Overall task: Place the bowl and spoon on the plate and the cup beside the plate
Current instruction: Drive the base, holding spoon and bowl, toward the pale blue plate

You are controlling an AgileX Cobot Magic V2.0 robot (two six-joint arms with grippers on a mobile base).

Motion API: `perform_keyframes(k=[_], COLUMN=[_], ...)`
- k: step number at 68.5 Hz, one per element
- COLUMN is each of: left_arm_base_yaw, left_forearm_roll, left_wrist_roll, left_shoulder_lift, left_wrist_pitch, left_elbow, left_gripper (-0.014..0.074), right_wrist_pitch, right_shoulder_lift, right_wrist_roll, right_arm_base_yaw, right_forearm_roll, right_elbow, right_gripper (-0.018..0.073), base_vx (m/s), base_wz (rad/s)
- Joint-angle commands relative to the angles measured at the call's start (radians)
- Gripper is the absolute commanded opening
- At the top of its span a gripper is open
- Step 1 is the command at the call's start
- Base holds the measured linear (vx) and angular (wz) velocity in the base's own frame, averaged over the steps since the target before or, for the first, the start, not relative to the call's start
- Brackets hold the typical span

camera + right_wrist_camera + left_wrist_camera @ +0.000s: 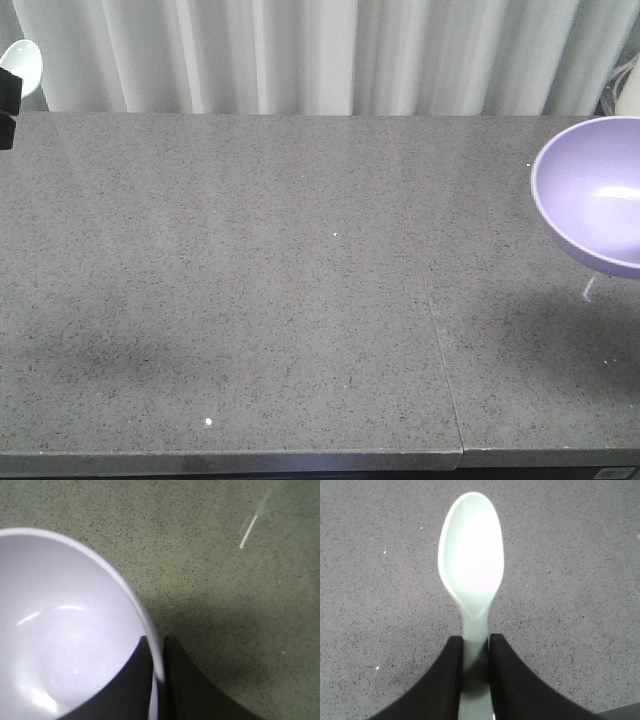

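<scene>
The lavender bowl point(592, 190) hangs tilted above the table at the right edge of the front view. My right gripper point(156, 645) is shut on the bowl's point(55, 630) rim, one finger inside and one outside. The pale mint spoon point(471, 555) is held by its handle in my left gripper point(476, 642), which is shut on it, the spoon's head pointing away over the table. In the front view the spoon point(22, 62) shows at the far upper left above the black gripper point(8, 100). The plate and the cup are out of view.
The grey speckled tabletop point(250, 280) has a seam point(440, 350) running front to back right of centre. White curtains point(300, 50) hang behind the far edge. A white object point(630, 85) peeks in at the upper right.
</scene>
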Motion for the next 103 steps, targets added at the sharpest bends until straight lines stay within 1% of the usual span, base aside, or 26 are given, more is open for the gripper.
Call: perform_keyframes(k=[1, 19, 103], left_arm_base_yaw=[-0.005, -0.005, -0.005], left_forearm_roll=[-0.007, -0.007, -0.007], left_wrist_roll=[0.002, 0.002, 0.002], left_shoulder_lift=[-0.021, -0.021, -0.021], left_wrist_pitch=[-0.024, -0.024, -0.024], left_elbow=[-0.023, -0.023, -0.023], left_gripper=[-0.0006, -0.0006, -0.0006], right_wrist_pitch=[-0.009, 0.005, 0.008], right_shoulder_lift=[-0.076, -0.152, -0.151], right_wrist_roll=[-0.010, -0.024, -0.025], right_arm_base_yaw=[-0.006, -0.006, -0.006], right_forearm_roll=[-0.006, -0.014, -0.014], right_elbow=[-0.027, -0.027, -0.027], right_gripper=[-0.0010, -0.0010, -0.0010], base_vx=[0.00, 0.00, 0.00], base_wz=[0.00, 0.00, 0.00])
